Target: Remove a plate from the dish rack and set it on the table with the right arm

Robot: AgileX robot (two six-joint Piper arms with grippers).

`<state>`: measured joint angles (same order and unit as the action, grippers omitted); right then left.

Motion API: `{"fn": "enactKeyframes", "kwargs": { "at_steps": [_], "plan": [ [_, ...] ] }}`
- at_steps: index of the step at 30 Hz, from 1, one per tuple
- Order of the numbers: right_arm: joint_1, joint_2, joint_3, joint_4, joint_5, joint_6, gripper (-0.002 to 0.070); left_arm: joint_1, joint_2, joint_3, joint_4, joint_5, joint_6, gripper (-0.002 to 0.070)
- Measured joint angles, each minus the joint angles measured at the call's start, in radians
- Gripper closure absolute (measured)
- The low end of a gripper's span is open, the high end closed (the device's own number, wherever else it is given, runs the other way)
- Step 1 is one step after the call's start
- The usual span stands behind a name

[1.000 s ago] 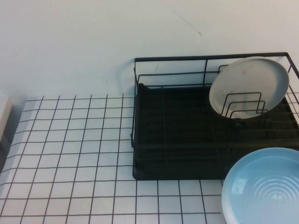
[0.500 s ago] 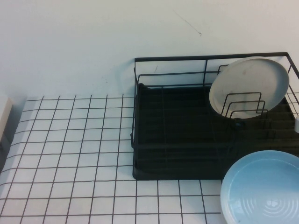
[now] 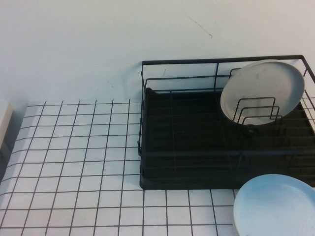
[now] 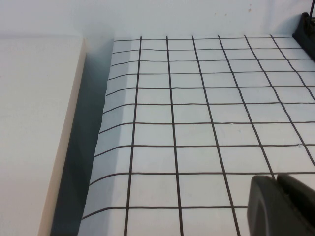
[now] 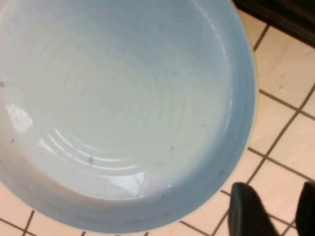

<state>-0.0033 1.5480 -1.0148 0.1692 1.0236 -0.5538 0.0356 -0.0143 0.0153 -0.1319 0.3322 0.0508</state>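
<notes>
Since a second ago the plate (image 3: pixel 275 206) has dropped lower at the near right corner of the table (image 3: pixel 74 147); on my high feed less of it overlaps the dish rack (image 3: pixel 187 147), and the ripple reflections in its well have gone flat. It sits on the grid just in front of the rack's near right end, cut off by the feed's right and lower edges. It is round, glossy light blue, with faint concentric rings in its shallow well and a low raised rim.

My right wrist feed fills with that plate (image 5: pixel 118 103). The right gripper (image 5: pixel 275 211) shows only as two black fingertips (image 5: pixel 248 211) at the edge of the feed, parted with bare tiles between them and clear of the plate's rim, so I read it as released.

The left gripper (image 4: pixel 283 206) hangs over the table's left part, near its edge; two rounded black fingers sit pressed together, clenched on nothing.

I count two plates: the blue one and one off-white plate (image 3: pixel 263 91) standing tilted in the rack's far right corner behind a wire loop divider. The rack is black wire over a dark ribbed tray; its right end runs out of view. The table is white with thin black lines in squares.
</notes>
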Motion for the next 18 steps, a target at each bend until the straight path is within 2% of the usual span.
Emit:
{"fn": "enactKeyframes", "kwargs": {
  "at_steps": [4,11,18],
  "plan": [
    [0.0,-0.079,-0.048,-0.016,0.015,0.011,0.0483,0.0,0.0,0.0,0.0,0.0,0.0,0.0678],
    [0.0,-0.353,-0.084,-0.019,-0.025,0.011,0.065,0.0,0.0,0.0,0.0,0.0,0.0,0.0678],
    [0.0,-0.63,-0.036,-0.019,-0.078,0.001,0.0677,0.0,0.0,0.0,0.0,0.0,0.0,0.0678]
  ]
}}
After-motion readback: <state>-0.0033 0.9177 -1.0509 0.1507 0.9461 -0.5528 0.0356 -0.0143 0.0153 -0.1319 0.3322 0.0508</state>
